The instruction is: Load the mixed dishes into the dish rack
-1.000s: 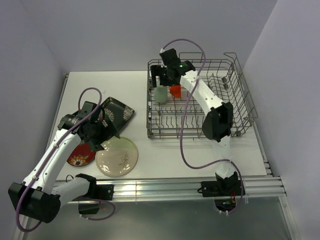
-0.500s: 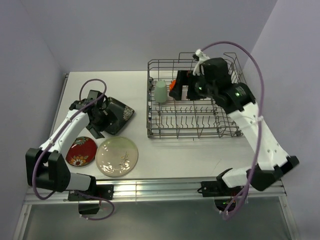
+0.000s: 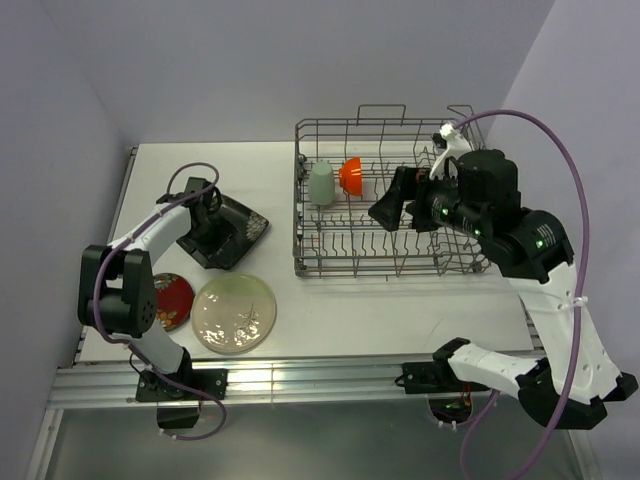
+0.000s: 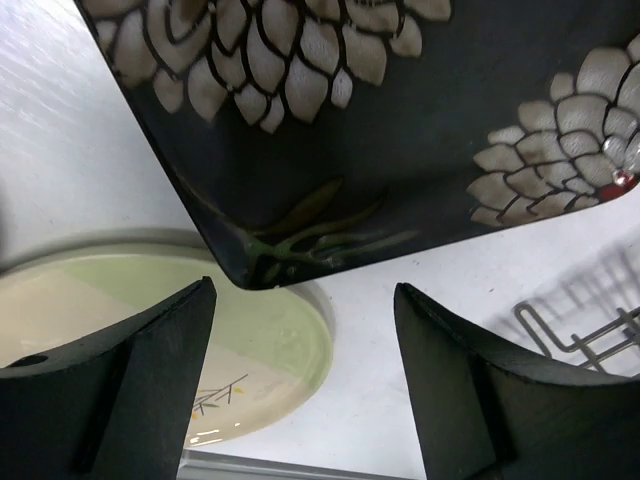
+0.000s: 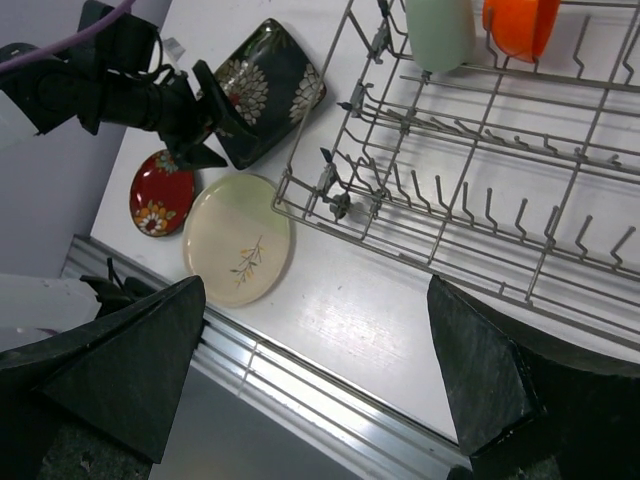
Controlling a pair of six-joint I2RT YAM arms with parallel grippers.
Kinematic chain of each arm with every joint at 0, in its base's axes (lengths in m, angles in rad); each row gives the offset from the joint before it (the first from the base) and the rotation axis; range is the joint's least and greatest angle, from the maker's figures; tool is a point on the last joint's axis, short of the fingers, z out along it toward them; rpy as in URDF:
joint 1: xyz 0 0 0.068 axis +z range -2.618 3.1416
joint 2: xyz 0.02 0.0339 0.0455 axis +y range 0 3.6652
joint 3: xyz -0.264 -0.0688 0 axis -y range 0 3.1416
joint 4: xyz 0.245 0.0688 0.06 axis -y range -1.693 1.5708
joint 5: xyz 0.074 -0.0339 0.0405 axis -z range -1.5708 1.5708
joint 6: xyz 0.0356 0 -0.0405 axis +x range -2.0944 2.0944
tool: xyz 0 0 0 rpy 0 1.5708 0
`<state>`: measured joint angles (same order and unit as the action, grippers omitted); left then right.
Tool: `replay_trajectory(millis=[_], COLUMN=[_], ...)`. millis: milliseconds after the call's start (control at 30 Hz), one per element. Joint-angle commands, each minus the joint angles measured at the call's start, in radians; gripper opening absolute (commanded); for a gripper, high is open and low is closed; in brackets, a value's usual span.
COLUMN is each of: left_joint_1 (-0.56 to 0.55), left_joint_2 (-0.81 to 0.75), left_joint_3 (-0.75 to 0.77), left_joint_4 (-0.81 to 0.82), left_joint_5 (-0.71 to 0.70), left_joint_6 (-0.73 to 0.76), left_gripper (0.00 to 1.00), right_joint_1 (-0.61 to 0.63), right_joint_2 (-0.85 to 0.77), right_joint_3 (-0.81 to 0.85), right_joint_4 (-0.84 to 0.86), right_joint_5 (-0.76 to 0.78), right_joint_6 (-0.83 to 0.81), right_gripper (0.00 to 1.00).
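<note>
Black square floral plate (image 4: 420,130) just ahead of spread left claw (image 4: 300,385).

White table (image 3: 350,310), smooth and matte, closed in on three sides by pale lilac walls: back wall (image 3: 300,60), left wall (image 3: 50,150), right wall (image 3: 590,120). Along near edge of table, grooved aluminium rails (image 3: 320,375), shining a little. Thin metal strip (image 3: 127,185) at left edge. Below the rails, dull grey surface (image 3: 330,440).
</note>
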<state>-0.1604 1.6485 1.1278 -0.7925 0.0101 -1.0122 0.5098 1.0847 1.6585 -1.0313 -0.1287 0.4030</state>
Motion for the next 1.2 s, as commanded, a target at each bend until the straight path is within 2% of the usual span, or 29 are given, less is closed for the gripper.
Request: replay_trajectory(millis=[0,600,767,1167], left_joint_1=[0.033,0.139,0.186,0.229], left_joint_2=[-0.006,0.053,0.099,0.135], left_joint_3=[0.012,-0.097,-0.100,-0.141], left_joint_4=[0.039,0.205,0.249,0.329], left_joint_5=[-0.004,0.021,0.024,0.053], left_joint_6=[0.001,0.043,0.072,0.103], left_gripper=[0.77,0.68,0.59,0.46], right_joint_1=[0.001,-0.001,-0.001,-0.001], right_joint_2=[-0.045,-0.057,-0.058,-0.046], right_joint_3=[-0.026,-0.008,-0.022,-0.039], right_joint_4=[-0.036,-0.061,-0.065,-0.044], right_joint_5=[0.046,0.083,0.097,0.112], right_joint_6=[-0.012,-0.049,-0.049,-0.033], right_gripper=[1.00,1.00,1.00,1.00])
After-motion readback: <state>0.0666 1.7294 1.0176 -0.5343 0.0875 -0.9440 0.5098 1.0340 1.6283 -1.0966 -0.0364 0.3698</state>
